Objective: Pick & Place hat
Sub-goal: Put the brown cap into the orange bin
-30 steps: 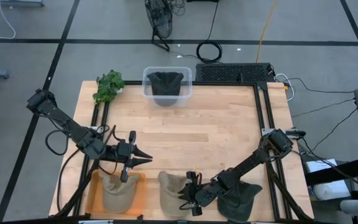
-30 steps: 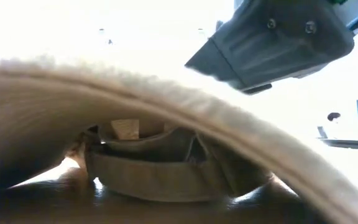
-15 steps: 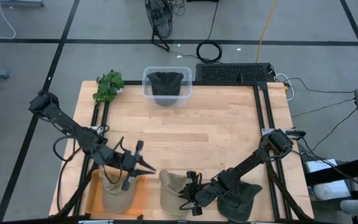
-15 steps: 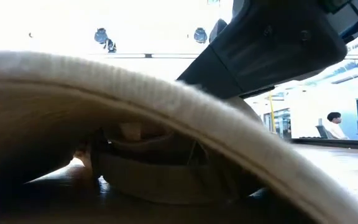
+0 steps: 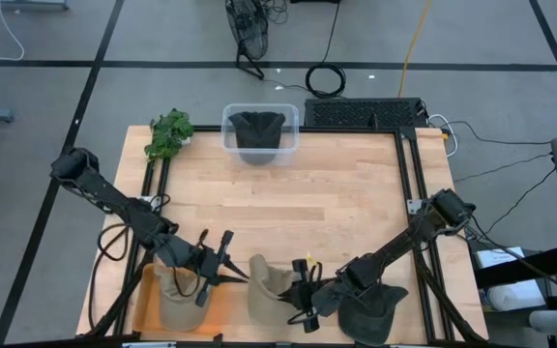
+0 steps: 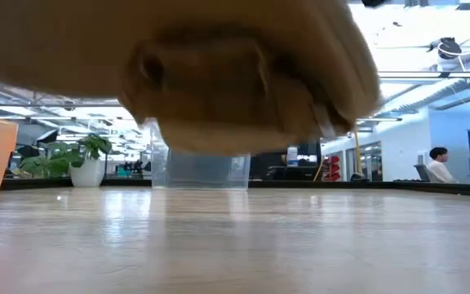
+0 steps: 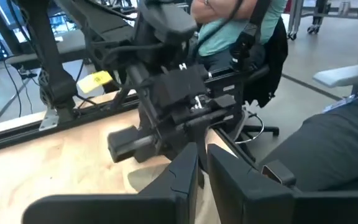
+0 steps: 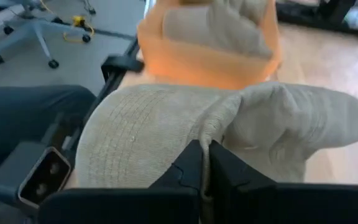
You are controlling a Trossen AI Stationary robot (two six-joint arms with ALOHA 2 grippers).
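A tan hat [image 5: 267, 290] sits near the table's near edge, between my two grippers; the low view shows it [image 6: 243, 82] off the wood. My right gripper [image 5: 293, 293] is shut on it. My left gripper [image 5: 243, 279] is slightly open, with its tips right at the hat's left edge. In the left wrist view the left gripper [image 7: 202, 149] points at the right arm's gripper. A second tan hat [image 5: 180, 302] lies in an orange tray [image 5: 143, 309] at the near left. My right gripper [image 8: 202, 148] pinches a raised fold of the tan hat's crown [image 8: 219, 124] between its two fingers, coming level from the table's right. The hat is lifted clear of the table. My left gripper: I cannot tell whether its tips touch the hat's left edge.
A dark hat [image 5: 370, 307] lies under the right arm at the near right. A clear bin [image 5: 259, 133] holding another dark hat stands at the far edge, a potted plant [image 5: 169, 132] to its left. The table's middle is bare wood. People sit beyond the table [image 6: 439, 163].
My left gripper has moved toward the near edge and rightward, over the orange tray's far right corner, up to the tan hat's left edge. My right gripper has raised the tan hat: it rested on the wood before and now hangs clear of it.
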